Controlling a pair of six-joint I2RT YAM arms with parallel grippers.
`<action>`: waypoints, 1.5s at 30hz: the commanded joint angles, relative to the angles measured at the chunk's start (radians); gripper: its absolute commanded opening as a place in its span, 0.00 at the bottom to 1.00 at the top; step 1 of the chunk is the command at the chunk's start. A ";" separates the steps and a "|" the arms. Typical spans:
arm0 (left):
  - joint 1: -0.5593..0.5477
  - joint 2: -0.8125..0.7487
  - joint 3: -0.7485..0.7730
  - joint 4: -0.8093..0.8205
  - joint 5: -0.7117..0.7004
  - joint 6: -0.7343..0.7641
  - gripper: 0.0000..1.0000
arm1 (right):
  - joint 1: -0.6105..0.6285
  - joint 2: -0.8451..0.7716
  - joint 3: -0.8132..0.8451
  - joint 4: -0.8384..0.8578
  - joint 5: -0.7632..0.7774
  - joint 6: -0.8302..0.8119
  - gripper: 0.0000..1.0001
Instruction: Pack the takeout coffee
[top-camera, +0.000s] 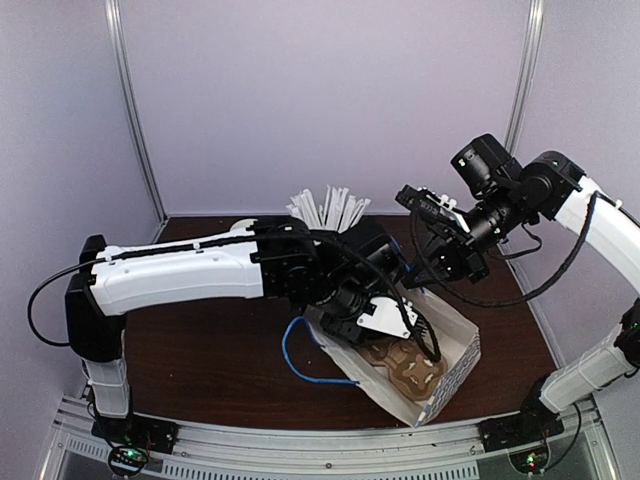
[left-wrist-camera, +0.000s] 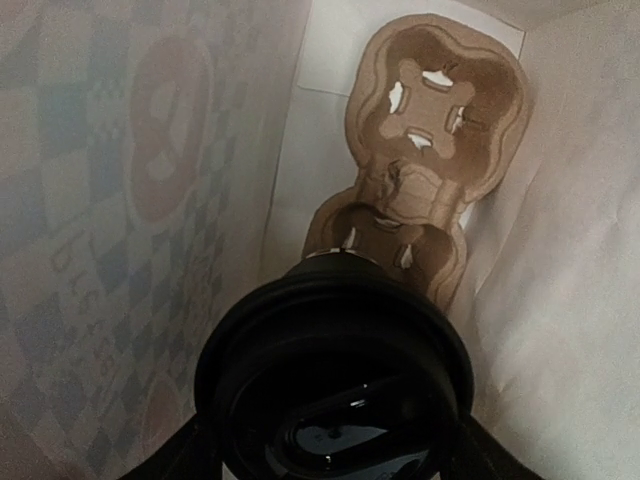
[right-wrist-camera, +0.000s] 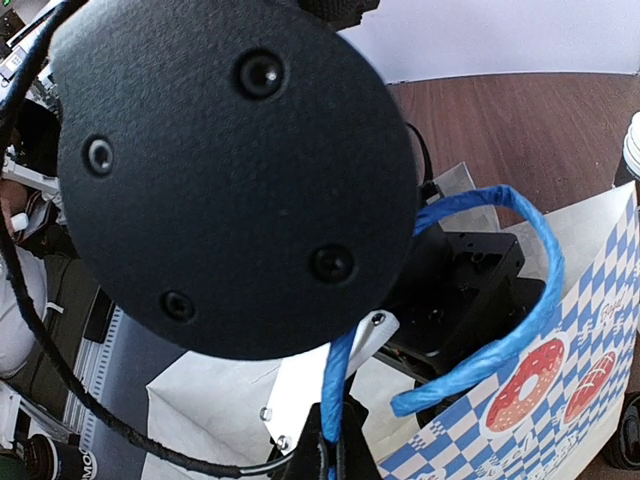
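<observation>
The takeout coffee shows only in the left wrist view, as a black plastic lid (left-wrist-camera: 335, 385) seen from above. My left gripper (left-wrist-camera: 330, 455) is shut on it, with one finger on each side. It holds the cup inside the paper bag (left-wrist-camera: 120, 200), just above a brown cardboard cup carrier (left-wrist-camera: 435, 110) on the bag's floor. From above, the left gripper (top-camera: 388, 328) reaches into the open bag (top-camera: 458, 352) and hides the cup. My right gripper (right-wrist-camera: 335, 455) is shut on the bag's blue handle (right-wrist-camera: 500, 345). It holds that handle up at the bag's far side (top-camera: 447, 265).
The bag's second blue handle (top-camera: 298, 352) lies loose on the brown table to the bag's left. A bundle of white straws (top-camera: 330, 208) stands behind the left arm. A black round housing (right-wrist-camera: 235, 170) fills much of the right wrist view. The bag's checked donut print (right-wrist-camera: 530, 400) shows there.
</observation>
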 joint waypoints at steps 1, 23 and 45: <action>-0.012 0.013 0.023 0.060 -0.051 0.006 0.37 | -0.004 0.009 0.011 -0.005 -0.041 -0.011 0.00; -0.043 0.050 -0.051 0.069 -0.019 -0.022 0.35 | -0.004 0.062 0.039 -0.105 -0.076 -0.100 0.00; -0.029 0.081 -0.083 0.137 -0.136 -0.060 0.34 | 0.057 0.089 0.093 -0.224 -0.058 -0.219 0.00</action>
